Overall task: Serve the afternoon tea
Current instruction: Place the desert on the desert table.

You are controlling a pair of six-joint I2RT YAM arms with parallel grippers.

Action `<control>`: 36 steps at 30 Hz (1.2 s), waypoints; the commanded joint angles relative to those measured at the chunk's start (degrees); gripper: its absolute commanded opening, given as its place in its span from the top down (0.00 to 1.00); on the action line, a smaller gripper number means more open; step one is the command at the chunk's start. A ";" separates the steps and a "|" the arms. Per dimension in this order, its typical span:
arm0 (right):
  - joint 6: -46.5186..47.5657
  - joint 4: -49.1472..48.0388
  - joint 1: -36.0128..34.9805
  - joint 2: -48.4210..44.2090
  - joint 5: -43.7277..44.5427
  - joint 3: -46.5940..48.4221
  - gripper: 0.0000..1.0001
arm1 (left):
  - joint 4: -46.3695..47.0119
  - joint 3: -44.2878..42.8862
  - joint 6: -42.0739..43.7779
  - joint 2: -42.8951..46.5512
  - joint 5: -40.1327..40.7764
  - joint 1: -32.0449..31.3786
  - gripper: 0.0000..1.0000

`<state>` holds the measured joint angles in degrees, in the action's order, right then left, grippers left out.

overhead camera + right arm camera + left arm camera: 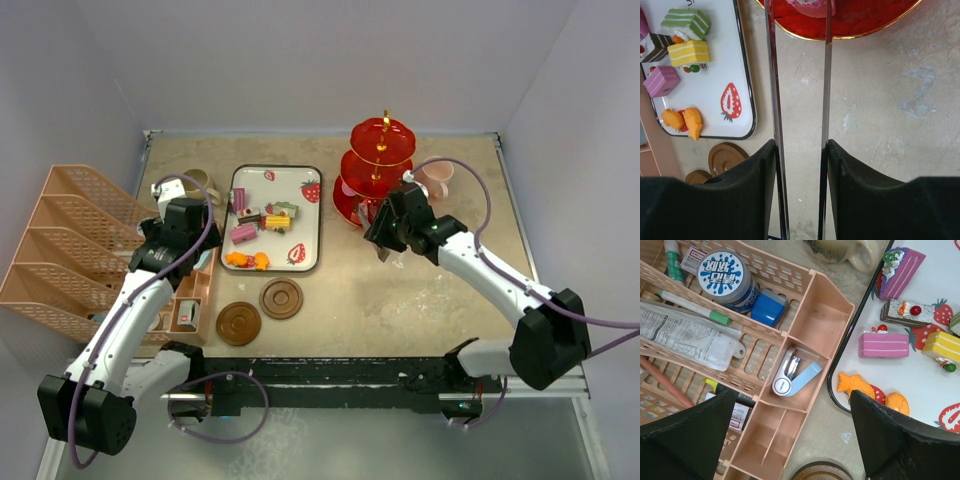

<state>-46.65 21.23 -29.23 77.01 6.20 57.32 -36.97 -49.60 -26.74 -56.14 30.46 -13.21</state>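
**Q:** State of the right gripper (800, 145)?

**A:** I read it clamped on the tweezers (772, 75). The blades are apart, tips at the stand (865, 20), top of frame, likely to release there. The sweets (688, 52) lie on the tray (742, 60), upper left. The left gripper (792, 400) stands wide, idle.

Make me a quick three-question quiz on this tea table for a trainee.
1. True or false: the right gripper holds the metal tweezers.
2. Where do the two coasters lie? A: on the table, just off the tray's near edge. B: on the tray. C: between the tweezers.
3. Fill in: the left gripper's jaws stand ____.
Key: 1 true; 2 A; 3 open.
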 commanded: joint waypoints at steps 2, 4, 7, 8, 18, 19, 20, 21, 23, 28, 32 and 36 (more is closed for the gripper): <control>1.51 1.25 0.14 -5.13 -1.87 1.72 0.55 | 1.98 0.04 0.90 0.15 0.71 -0.23 0.06; 1.88 0.99 0.14 -6.86 -3.54 0.51 0.56 | 1.96 0.07 0.90 0.11 0.66 -0.23 0.06; 1.75 1.54 0.14 -9.08 -4.44 -1.08 0.56 | 1.90 0.07 0.90 0.11 0.69 -0.23 0.06; 1.80 1.41 0.14 -9.76 -4.93 -1.62 0.56 | 1.90 0.05 0.88 0.15 0.73 -0.23 0.06; 7.23 -1.34 0.14 -10.92 -13.53 -1.09 0.57 | 1.29 -0.28 0.64 0.26 1.66 -0.23 0.06; 7.86 -1.53 0.14 -10.57 -14.96 -0.53 0.57 | 1.24 -0.27 0.65 0.29 1.83 -0.23 0.06; 8.15 -1.70 0.14 -10.29 -15.66 -0.09 0.57 | 1.28 -0.31 0.64 0.28 1.96 -0.23 0.06; 8.42 -1.94 0.14 -9.96 -16.33 0.23 0.57 | 1.24 -0.29 0.56 0.26 2.04 -0.23 0.06; 8.90 -2.72 0.14 -9.36 -17.55 0.93 0.57 | 1.19 -0.36 0.56 0.33 2.23 -0.28 0.06; 10.05 -4.31 -0.15 -7.21 -20.37 2.97 0.58 | 1.19 -0.38 0.55 0.18 2.41 -0.23 0.06; 10.41 -3.59 -3.20 -5.14 -15.43 6.66 0.58 | 1.29 -0.33 0.62 0.22 2.25 -0.23 0.06; 10.79 -1.15 -8.78 -0.46 -10.03 12.51 0.58 | 1.29 -0.41 0.70 0.47 2.28 -0.23 0.06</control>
<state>-37.56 20.75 -33.19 73.93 -8.60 62.89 -37.01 -49.60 -26.76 -56.14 31.75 -13.21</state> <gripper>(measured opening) 0.427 0.944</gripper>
